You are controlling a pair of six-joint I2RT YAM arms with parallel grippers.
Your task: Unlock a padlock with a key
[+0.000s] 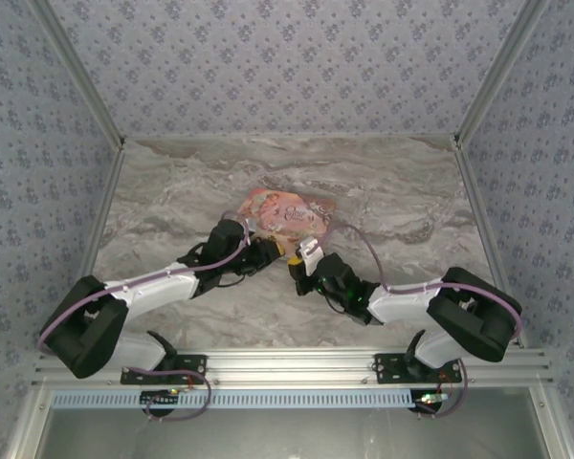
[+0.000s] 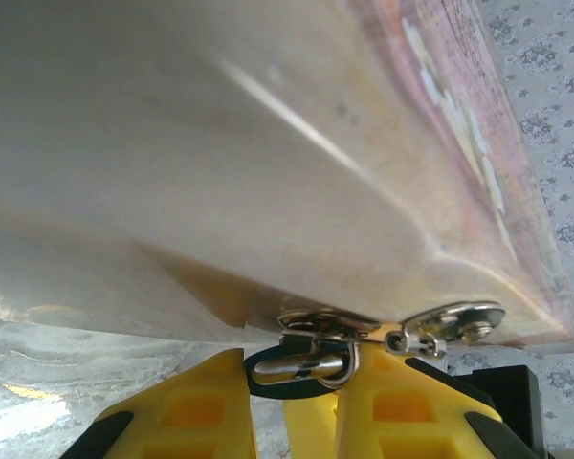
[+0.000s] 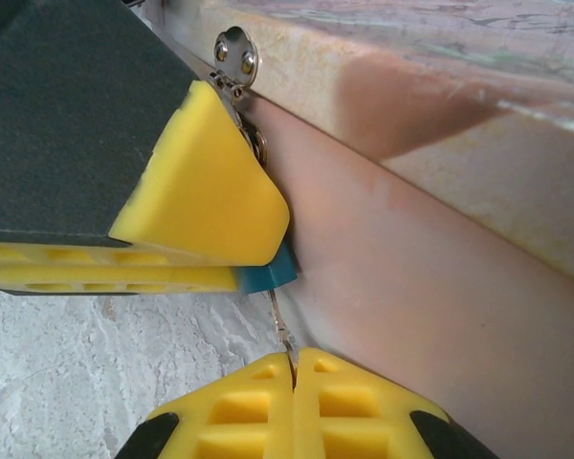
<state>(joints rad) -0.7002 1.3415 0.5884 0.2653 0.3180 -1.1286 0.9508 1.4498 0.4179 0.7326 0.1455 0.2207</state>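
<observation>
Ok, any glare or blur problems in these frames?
Left wrist: box side blurred up close, with a glare streak; hasp sharp. Right wrist: key and padlock crisp, box wall soft. Top external: evenly lit, padlock too small to make out.

The pink box (image 1: pixel 287 212) carries dark script lettering on its lid, too small and blurred to read.

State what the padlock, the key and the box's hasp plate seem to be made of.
The padlock: teal body, smooth and matte, painted metal or plastic, unclear which. The key: thin, silvery, glinting, likely metal. The hasp plate: polished metal, bright reflections, two rivets.
</observation>
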